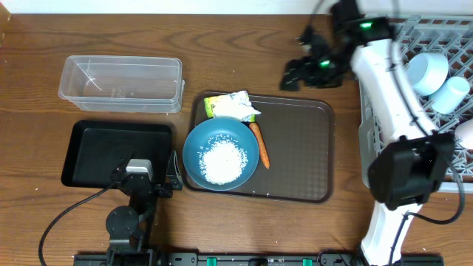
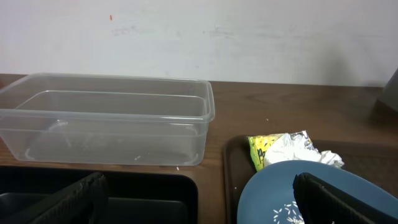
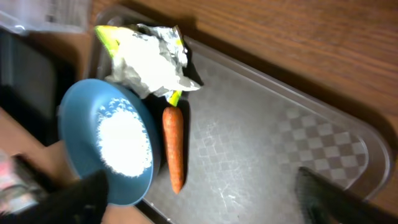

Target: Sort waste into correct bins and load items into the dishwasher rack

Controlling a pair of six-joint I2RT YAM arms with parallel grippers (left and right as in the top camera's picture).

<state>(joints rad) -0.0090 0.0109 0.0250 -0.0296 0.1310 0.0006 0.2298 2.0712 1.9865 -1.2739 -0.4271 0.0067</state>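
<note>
**Right pincer spread and empty; carrot lies left of it and nearer the robot**

The right gripper (image 1: pixel 299 72) is seen spread wide, nothing between its fingers (image 3: pixel 339 196). It is held over bare table just beyond the far right corner of the brown tray (image 1: pixel 303 162). The left gripper (image 1: pixel 146 177) is spread and empty too, parked at the near right corner of the black tray (image 1: pixel 96 148) and aimed at the clear container (image 1: pixel 122 107).

Key relation: the carrot (image 1: pixel 259 145) is found to the left of the right gripper and nearer the robot.
- Long axis: far-to-near along the tray's short side, slightly tilted, thick end away, tip toward the robot.
- It is set just beside the right rim of the blue bowl (image 1: pixel 194 148), which holds the rice (image 1: pixel 222 161). Contact cannot be ruled out.
- The wrapper (image 1: pixel 235 106) is lodged in the tray's far left corner, behind the bowl.

The right arm is judged nearer to both. The left is screened by the bowl. The jaws would likely have to be closed left-to-right across the carrot. The rack (image 1: pixel 443 33) is placed at far right.

Writing: dark print is seen on the wrapper's yellow-green edge, too blurred to be read. No other label is legible.
</note>
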